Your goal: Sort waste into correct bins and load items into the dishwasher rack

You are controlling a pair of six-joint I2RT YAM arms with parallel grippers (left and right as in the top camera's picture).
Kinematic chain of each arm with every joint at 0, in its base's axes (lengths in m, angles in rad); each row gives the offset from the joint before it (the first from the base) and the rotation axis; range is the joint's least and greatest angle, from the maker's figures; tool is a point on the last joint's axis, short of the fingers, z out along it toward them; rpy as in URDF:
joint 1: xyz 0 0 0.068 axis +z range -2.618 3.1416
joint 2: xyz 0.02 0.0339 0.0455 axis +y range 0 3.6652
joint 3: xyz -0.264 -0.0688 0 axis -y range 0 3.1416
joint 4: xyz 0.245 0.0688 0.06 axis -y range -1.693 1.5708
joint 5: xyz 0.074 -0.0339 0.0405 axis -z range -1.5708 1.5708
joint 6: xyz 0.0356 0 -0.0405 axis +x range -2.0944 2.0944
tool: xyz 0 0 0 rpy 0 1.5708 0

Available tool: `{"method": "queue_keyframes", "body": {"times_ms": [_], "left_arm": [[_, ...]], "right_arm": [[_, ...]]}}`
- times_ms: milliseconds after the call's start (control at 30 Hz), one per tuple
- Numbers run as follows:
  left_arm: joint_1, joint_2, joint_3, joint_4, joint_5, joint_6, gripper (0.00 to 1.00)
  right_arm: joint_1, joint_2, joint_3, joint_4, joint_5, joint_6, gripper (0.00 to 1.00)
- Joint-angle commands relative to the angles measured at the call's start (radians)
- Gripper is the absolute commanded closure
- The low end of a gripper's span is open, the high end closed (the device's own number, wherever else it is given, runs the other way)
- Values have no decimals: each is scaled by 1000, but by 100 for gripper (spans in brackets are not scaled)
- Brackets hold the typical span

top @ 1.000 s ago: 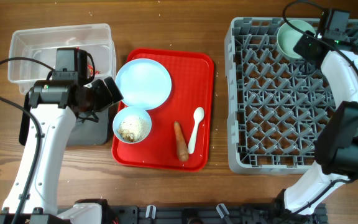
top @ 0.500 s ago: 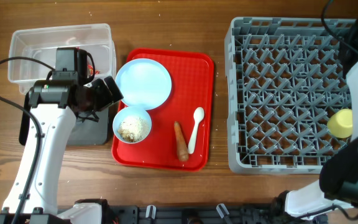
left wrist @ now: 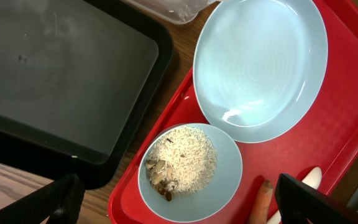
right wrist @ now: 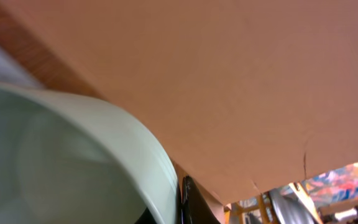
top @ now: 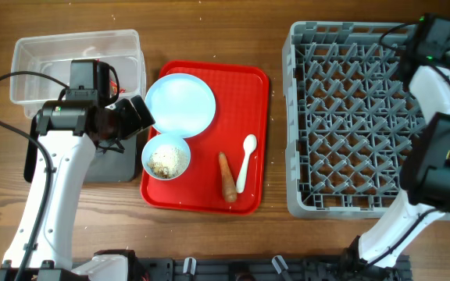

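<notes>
Rice bowl point(left wrist: 191, 168) lies right under the left gripper point(left wrist: 178, 186), low in the left wrist view, between the two dark fingers point(left wrist: 64, 199), which stand wide apart and hold nothing. The bowl sits on the red tray point(left wrist: 328, 143), with whitish rice and a few brown scraps inside. The plate point(left wrist: 260, 62) is just above it in the frame, its rim overlapping the bowl's edge. Carrot point(left wrist: 261, 202) and spoon point(left wrist: 311, 177) show at the lower right, beside the bowl. The black tray point(left wrist: 55, 74) fills the upper left of that view, just off the red tray's edge. In the overhead view the tub point(top: 76, 47) is at the upper left, partly under the left arm, and the rack point(top: 358, 117) takes up the right side, close beside the red tray. The right arm point(top: 436, 78) reaches to the rack's upper right corner. The right wrist view is blurred: a pale green bowl point(right wrist: 73, 162) fills the lower left, its rim against a dark finger of the right gripper point(right wrist: 178, 202); that gripper is clamped on it.
</notes>
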Motion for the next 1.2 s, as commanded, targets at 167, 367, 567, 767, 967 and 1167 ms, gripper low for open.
{"method": "queue_keyframes", "body": {"times_ms": [167, 367, 567, 767, 967, 1167], "left_arm": [[6, -10, 5, 3, 9, 8, 0], [6, -10, 5, 3, 9, 8, 0], [6, -10, 5, 3, 9, 8, 0], [6, -10, 5, 6, 9, 9, 0], [6, -10, 5, 10, 9, 9, 0], [6, -10, 5, 34, 10, 8, 0]], "right_arm": [[158, 24, -2, -112, -158, -2, 92], [219, 24, -2, -297, -266, 48, 78], [225, 16, -2, -449, -346, 164, 57], [225, -90, 0, -497, -576, 189, 52], [240, -328, 3, -493, -1072, 139, 23], [266, -436, 3, -523, -1662, 129, 23]]}}
